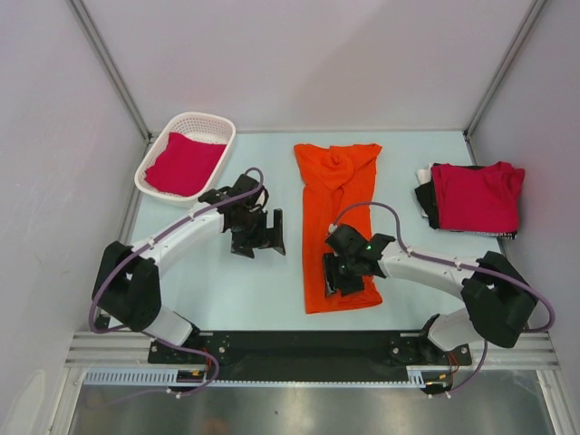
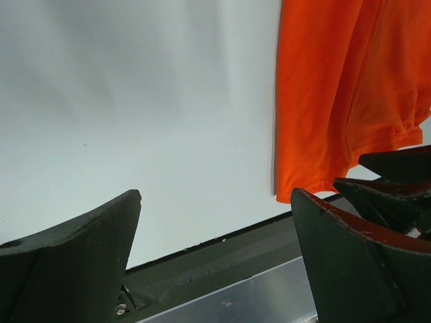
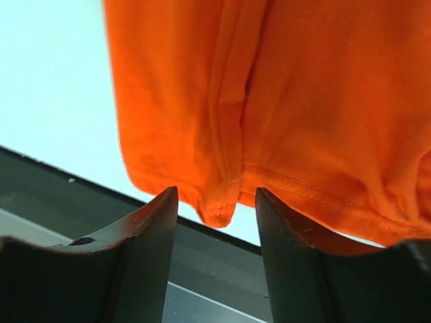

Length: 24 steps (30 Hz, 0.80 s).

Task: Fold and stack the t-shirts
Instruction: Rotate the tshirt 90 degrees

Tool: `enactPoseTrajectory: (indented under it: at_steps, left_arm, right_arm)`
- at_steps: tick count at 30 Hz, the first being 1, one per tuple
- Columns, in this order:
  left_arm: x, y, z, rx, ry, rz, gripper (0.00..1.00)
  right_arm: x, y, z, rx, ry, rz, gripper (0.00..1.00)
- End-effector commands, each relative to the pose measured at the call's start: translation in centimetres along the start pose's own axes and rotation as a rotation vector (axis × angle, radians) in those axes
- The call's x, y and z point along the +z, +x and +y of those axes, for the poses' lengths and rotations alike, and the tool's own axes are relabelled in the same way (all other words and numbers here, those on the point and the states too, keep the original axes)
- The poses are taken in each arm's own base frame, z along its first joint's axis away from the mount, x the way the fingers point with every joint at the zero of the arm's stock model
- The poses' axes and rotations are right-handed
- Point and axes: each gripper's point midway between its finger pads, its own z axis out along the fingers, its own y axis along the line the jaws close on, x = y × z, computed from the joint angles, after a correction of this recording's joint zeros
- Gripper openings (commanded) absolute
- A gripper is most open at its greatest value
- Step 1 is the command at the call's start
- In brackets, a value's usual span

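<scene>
Jo: Right claw, what's its state?
Sam: It's at the near end of the orange shirt. Fingers are part-way apart, straddling a folded ridge of hem close to the near-left corner. The wrist view shows a gap on both sides of the ridge, so it's not pinching.
Jo: Shirt layout?
Sam: Folded lengthwise into a long strip in the middle of the table. It runs from the far side toward the arm bases. Collar end is far and a little bunched. Hem end is near, just short of the table's front edge.
Jo: Left claw?
Sam: Spread wide, nothing between the fingers. It's over bare table just left of the strip, not touching cloth. Its camera sees the strip's left edge and near corner, plus the right claw's dark fingers beside that corner.
Jo: Other shirts?
Sam: One red shirt lies in the white basket, far left. A second red shirt is folded at far right on top of a small pile. Dark cloth and a bit of white show at the pile's left edge. Both are well apart from the orange one.
Jo: Claws near either?
Sam: No. The left arm's wrist sits near the basket but apart from it.
</scene>
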Motion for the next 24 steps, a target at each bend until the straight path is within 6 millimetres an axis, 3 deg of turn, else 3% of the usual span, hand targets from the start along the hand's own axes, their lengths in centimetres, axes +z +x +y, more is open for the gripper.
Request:
enactPoseTrajectory:
  at_steps: [1,7,10,12,16,18,20,22,24]
  left_arm:
    - [-1.5,-0.6,-0.6,0.046,0.045,-0.053,0.99]
    - [-1.4,-0.6,-0.5,0.035,0.039,-0.049,0.99]
    - [-1.5,-0.6,-0.7,0.032,0.044,-0.05,0.99]
    - [-1.4,-0.5,-0.6,0.037,0.041,-0.046,0.99]
    - [-1.4,-0.3,-0.4,0.041,0.035,-0.042,0.98]
    - [-1.4,-0.1,-0.2,0.041,0.034,-0.04,0.98]
    - [-1.3,0.1,-0.1,0.04,0.033,-0.039,0.98]
    - [-1.3,0.2,-0.1,0.044,0.036,-0.04,0.98]
    - [-1.2,0.2,0.0,0.045,0.035,-0.04,0.98]
  right_arm:
    - [0.4,-0.8,0.1,0.032,0.052,-0.032,0.51]
    - [2.2,0.7,0.4,0.008,0.054,0.088,0.38]
    - [2.8,1.1,0.9,-0.004,0.062,0.119,0.19]
    - [2.6,1.1,1.3,-0.008,0.071,0.122,0.08]
    - [1.0,0.9,2.1,-0.015,0.089,0.104,0.05]
    - [0.1,1.0,2.1,-0.001,0.1,0.104,0.07]
    - [-0.3,1.1,2.1,0.019,0.102,0.109,0.18]
    - [-0.4,1.7,1.8,0.02,0.111,0.126,0.5]
    - [-0.5,1.9,1.6,0.027,0.119,0.129,0.59]
